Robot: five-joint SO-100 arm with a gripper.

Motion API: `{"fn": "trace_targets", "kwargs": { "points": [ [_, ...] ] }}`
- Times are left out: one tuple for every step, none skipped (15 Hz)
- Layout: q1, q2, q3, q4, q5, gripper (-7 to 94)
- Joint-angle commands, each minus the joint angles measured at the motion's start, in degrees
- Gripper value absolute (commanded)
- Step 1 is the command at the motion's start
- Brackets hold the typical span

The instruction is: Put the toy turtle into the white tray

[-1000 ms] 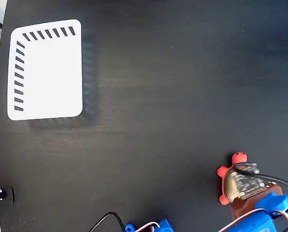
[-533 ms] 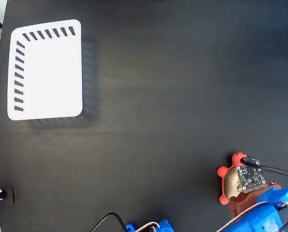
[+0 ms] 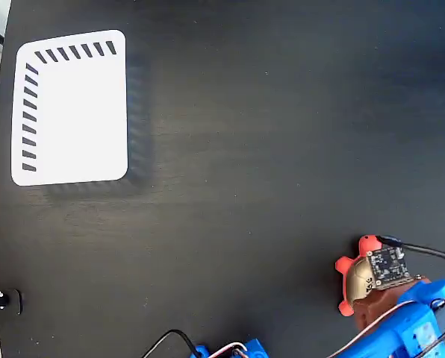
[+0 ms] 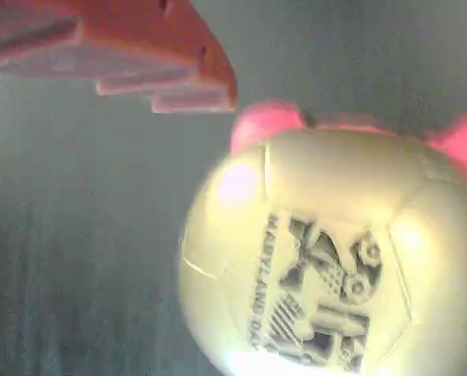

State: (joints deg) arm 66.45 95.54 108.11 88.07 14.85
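In the fixed view, the toy turtle sits near the bottom right corner of the black table, and the blue and brown gripper hangs right over its shell, hiding most of it. The white tray is far away in the top left corner, so the turtle has a long ride ahead. From up here I cannot tell how wide the jaws stand. Since a second ago the arm has slid a bit toward the top of the picture and sunk lower over the shell, while the turtle and the tray have stayed put. In the wrist view, the toy turtle fills most of the picture, very close (you can read the little black mark on its round shell). One orange finger shows at the top left, off the shell and not touching it, so the jaws look open on that side; the other finger is out of sight. The shell is round and squishy, I think, so if the fingers close off center the turtle could pop out sideways, or slip free on the long way to the tray.
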Motion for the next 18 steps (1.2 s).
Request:
{"fn": "trace_targets", "kwargs": {
  "points": [
    [-0.4,0.6,1.9,-3.2,1.6,60],
    [-0.4,0.2,3.6,-5.3,1.8,60],
    [-0.6,-0.2,4.7,-6.4,1.8,60],
    [-1.0,-0.4,5.8,-7.1,1.8,60],
    [-1.6,-0.7,6.5,-7.5,1.8,60],
    [-2.2,-1.0,6.9,-7.5,2.2,60],
    [-2.8,-1.0,7.6,-7.7,2.7,60],
    [-3.2,-1.1,8.2,-8.5,3.3,60],
    [-3.4,-1.2,8.8,-9.2,3.7,60],
    [-3.6,-1.3,9.5,-9.9,4.0,60],
    [-3.7,-1.5,9.8,-10.5,4.0,60],
    [-3.7,-1.8,10.1,-10.9,4.2,68],
    [-3.7,-1.9,10.4,-11.2,4.3,68],
    [-3.8,-2.0,10.7,-11.2,4.3,68],
    [-3.8,-2.0,11.1,-11.6,4.5,68],
    [-3.7,-2.1,11.5,-12.2,4.7,68],
    [-3.6,-2.2,12.3,-13.2,4.7,68],
    [-3.5,-2.2,13.4,-14.4,4.8,68]
  ]
}}
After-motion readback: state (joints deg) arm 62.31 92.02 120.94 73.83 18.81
